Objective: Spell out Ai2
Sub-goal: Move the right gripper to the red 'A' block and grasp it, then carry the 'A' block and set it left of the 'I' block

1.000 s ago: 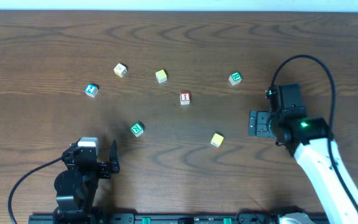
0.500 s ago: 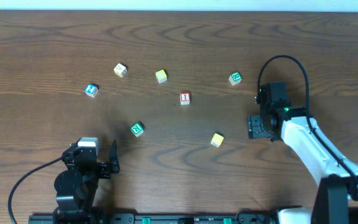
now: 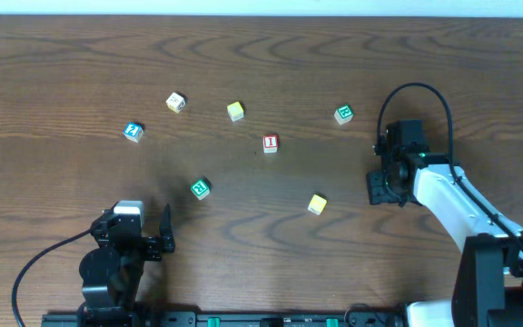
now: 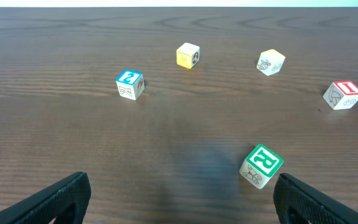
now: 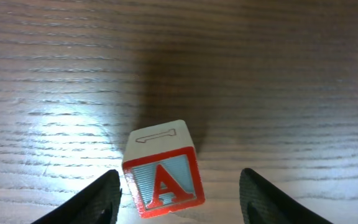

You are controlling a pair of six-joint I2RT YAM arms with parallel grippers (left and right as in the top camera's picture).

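Note:
A red "A" block (image 5: 163, 177) sits on the table between the open fingers of my right gripper (image 5: 180, 194), closer to the left finger. In the overhead view my right gripper (image 3: 379, 187) hides it. The red "I" block (image 3: 271, 143) lies mid-table and also shows in the left wrist view (image 4: 342, 94). The blue "2" block (image 3: 133, 132) lies at the far left, and it also shows in the left wrist view (image 4: 129, 84). My left gripper (image 4: 179, 200) is open and empty near the front edge, also in the overhead view (image 3: 152, 238).
Other loose blocks lie around: a green one (image 3: 200, 188) close to my left gripper, also in the left wrist view (image 4: 261, 165). There is a white-yellow one (image 3: 176, 102), a yellow one (image 3: 235, 111), a green one (image 3: 343, 114) and a yellow one (image 3: 317, 203) left of my right gripper.
My right arm has swung so that its wrist sits further left and closer to the table; the gripper stays over the same spot. The left arm and all blocks are unmoved.

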